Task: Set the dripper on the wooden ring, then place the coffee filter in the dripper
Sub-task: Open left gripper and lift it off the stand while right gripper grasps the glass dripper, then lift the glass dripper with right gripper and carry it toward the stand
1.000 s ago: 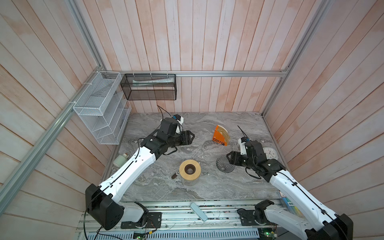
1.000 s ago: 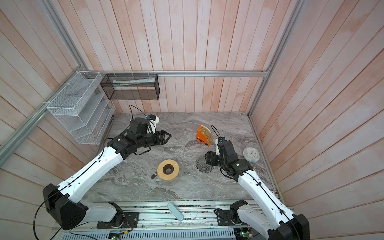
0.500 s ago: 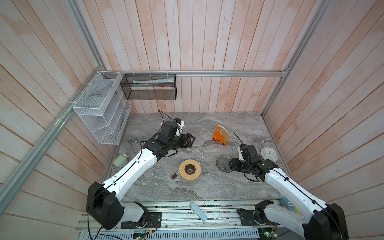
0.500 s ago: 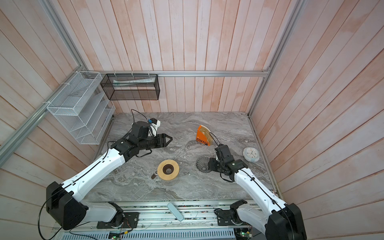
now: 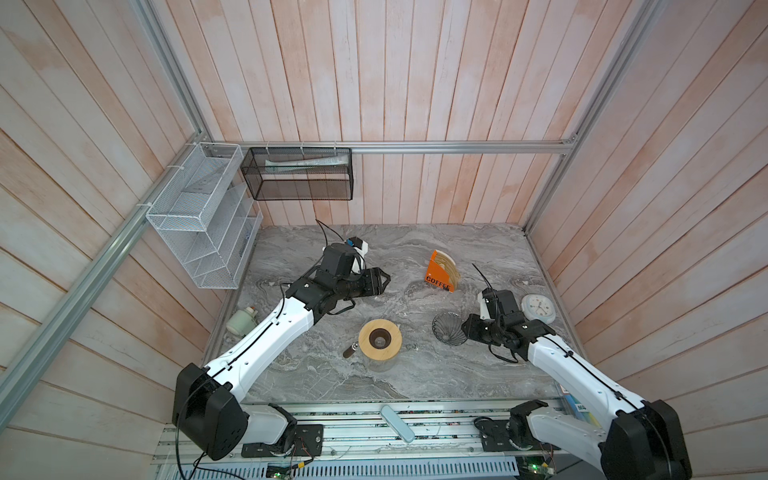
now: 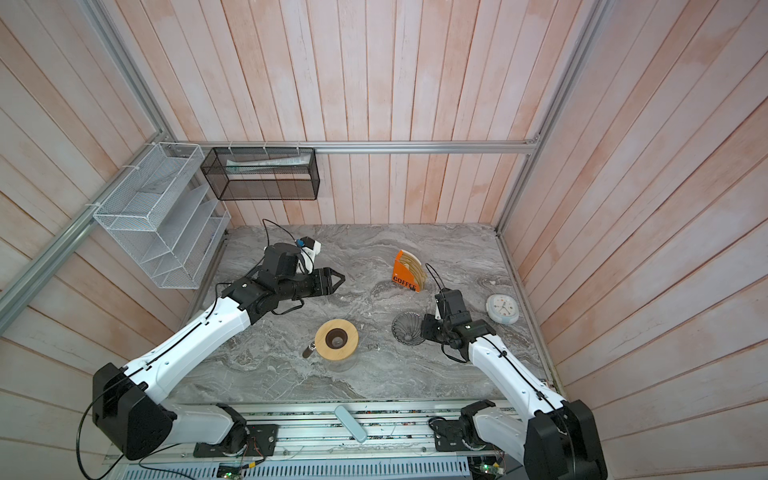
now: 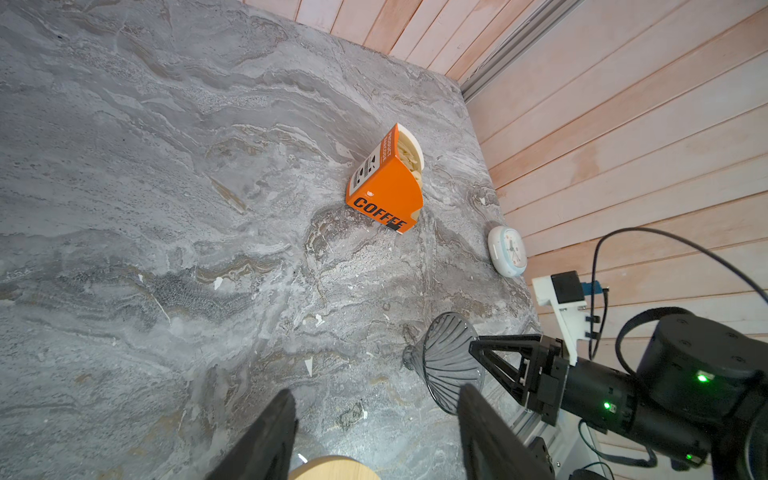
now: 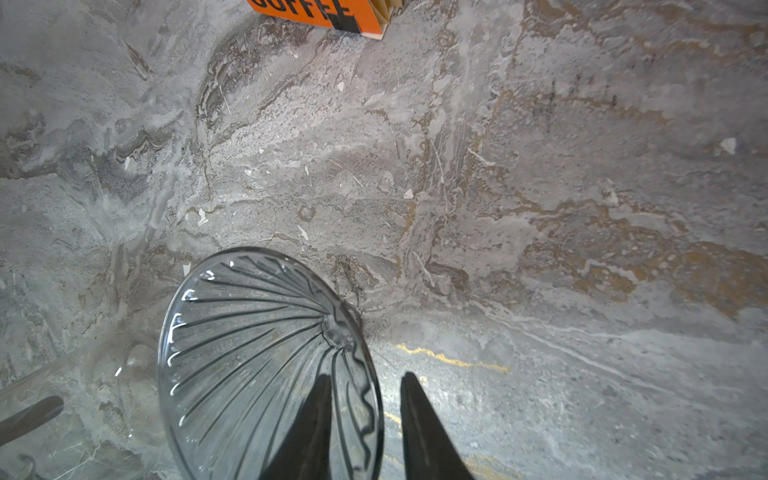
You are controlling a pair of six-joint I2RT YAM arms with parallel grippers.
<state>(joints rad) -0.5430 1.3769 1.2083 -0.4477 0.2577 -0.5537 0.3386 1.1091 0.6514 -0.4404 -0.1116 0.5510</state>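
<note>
Where the arms work: grey marble table.
Left gripper: fingers wide apart, empty, hovering above the table, pointing towards the stand.
Right gripper: fingers narrowly apart, one inside the dripper's rim, one outside; pinching or not, cannot tell.
Jug: capped by a wooden ring, mid-table.
Stand: orange, near the back.
Dripper: on its side, between jug and right gripper.
Filter: tan paper, in the stand.
</note>
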